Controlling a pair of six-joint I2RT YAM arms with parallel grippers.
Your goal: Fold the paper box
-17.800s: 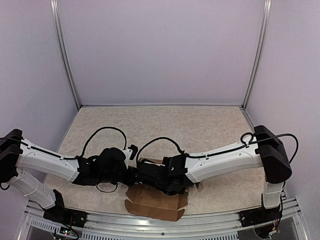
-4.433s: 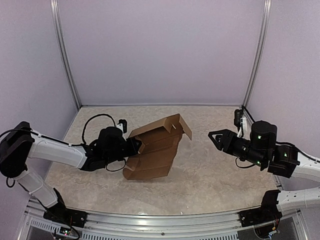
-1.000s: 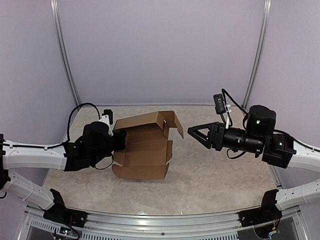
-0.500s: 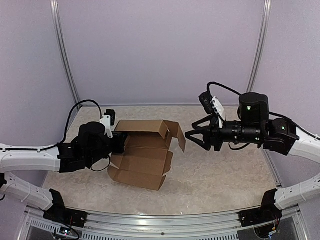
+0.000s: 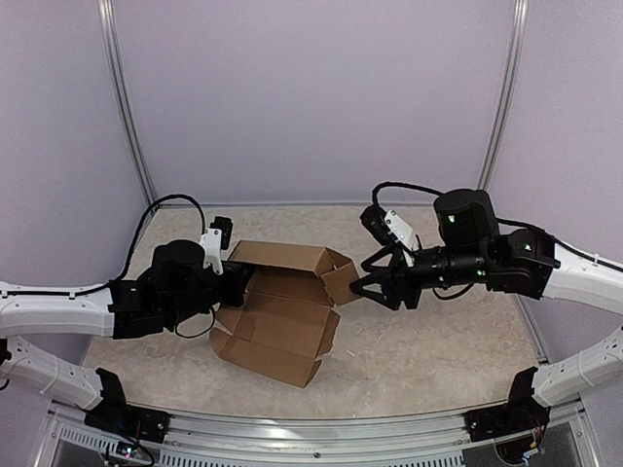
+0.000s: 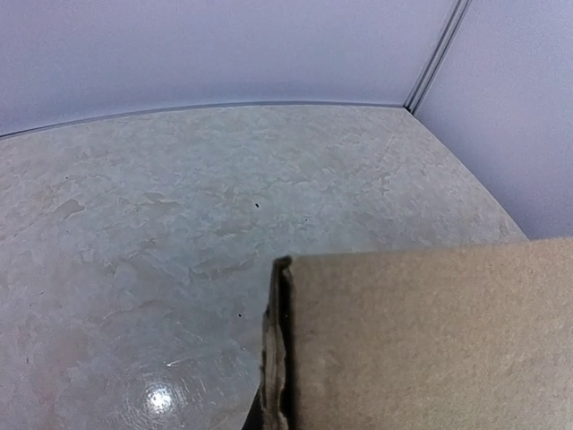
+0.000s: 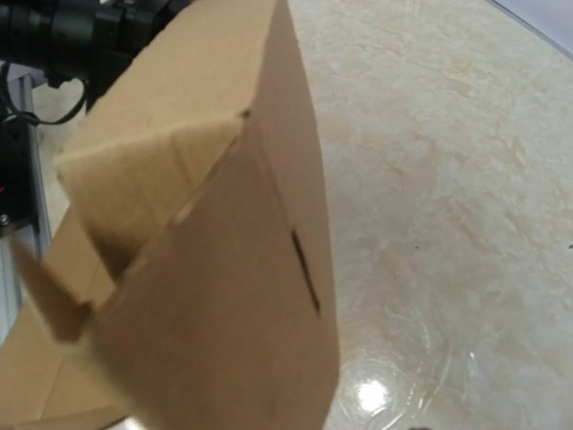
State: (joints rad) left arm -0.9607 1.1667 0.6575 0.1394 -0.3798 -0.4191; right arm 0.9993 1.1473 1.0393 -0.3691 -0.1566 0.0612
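The paper box point(image 5: 282, 326), plain brown cardboard, is partly folded and held tilted above the table, with its lower panels hanging toward the front. My left gripper point(image 5: 239, 282) is shut on the box's left edge. In the left wrist view the cardboard point(image 6: 430, 340) covers the fingers. My right gripper point(image 5: 358, 290) stands open with its tips at the box's right end flap point(image 5: 338, 279); whether they touch it is unclear. The left half of the right wrist view is filled by the box's end point(image 7: 224, 313), which has a narrow slot point(image 7: 305, 270).
The beige marbled table top point(image 5: 428, 350) is enclosed by pale walls, with metal posts point(image 5: 496, 107) at the back corners. A metal rail point(image 5: 321, 433) runs along the near edge, where the arm bases sit. Black cables loop off both wrists.
My right gripper has moved up to the box's right end flap. The flap has swung inward. The left gripper has tilted the box, keeping its hold.
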